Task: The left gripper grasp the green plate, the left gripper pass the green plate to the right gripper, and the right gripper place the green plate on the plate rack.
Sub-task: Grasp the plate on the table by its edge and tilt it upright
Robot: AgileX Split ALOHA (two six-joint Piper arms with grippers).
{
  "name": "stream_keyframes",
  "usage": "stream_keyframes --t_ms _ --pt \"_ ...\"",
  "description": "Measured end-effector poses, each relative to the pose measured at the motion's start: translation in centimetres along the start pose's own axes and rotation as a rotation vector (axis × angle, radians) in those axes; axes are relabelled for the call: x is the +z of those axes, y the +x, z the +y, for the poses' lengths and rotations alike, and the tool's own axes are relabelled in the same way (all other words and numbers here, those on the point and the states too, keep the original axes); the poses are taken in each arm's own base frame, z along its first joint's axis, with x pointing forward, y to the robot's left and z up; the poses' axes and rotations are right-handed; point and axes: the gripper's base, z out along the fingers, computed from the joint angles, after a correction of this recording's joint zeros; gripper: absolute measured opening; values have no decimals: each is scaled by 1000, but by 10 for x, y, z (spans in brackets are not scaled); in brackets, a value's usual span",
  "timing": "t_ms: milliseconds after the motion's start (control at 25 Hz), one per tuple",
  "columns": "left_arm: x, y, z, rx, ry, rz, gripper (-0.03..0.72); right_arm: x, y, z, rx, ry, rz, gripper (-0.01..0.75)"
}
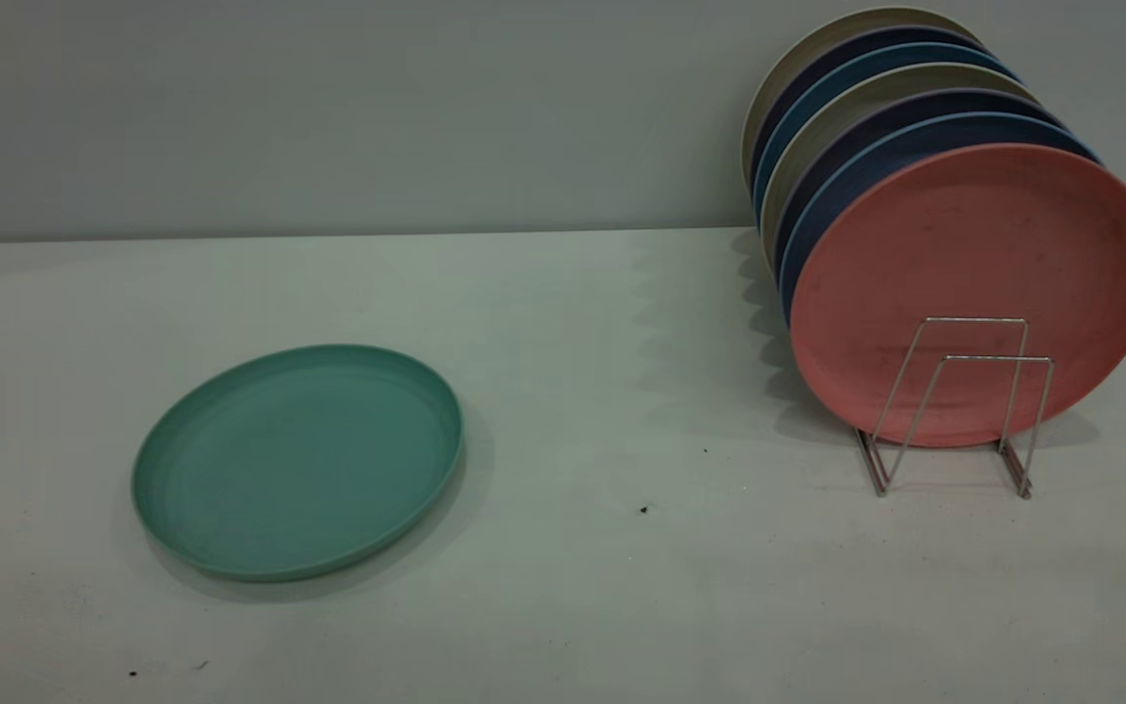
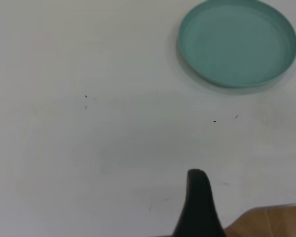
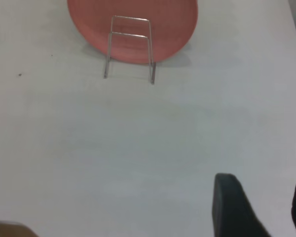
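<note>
The left hand (image 2: 200, 207) hangs low over the bare table (image 2: 89, 148), well apart from the green plate (image 1: 297, 460); only one finger shows, so I cannot tell its opening. The right hand (image 3: 259, 207) has its two fingers spread wide and holds nothing, far from the plate rack (image 1: 954, 406).

I judge that nothing is done yet: grasp, handover and placing all remain.

I count one green plate lying flat, one rack, one pink plate (image 1: 974, 284) standing in it, and about six more plates (image 1: 866, 108) behind.
</note>
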Motion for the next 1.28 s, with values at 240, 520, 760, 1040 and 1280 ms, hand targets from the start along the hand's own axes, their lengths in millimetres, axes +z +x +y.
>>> stream_keyframes --t_ms 240,520,760,1040,1280 --pt "0 0 0 0 0 0 592 0 0 0 0 0 0 314" --pt "0 0 0 0 0 0 592 0 0 0 0 0 0 314" --pt "-2 -4 0 -1 3 -38 592 0 0 0 1 -3 -1 314" --pt "11 -22 -2 -86 38 38 592 0 -9 -2 -41 14 -22 318" --pt "52 -52 -1 -106 45 234 592 17 -32 -4 -79 15 -25 372"
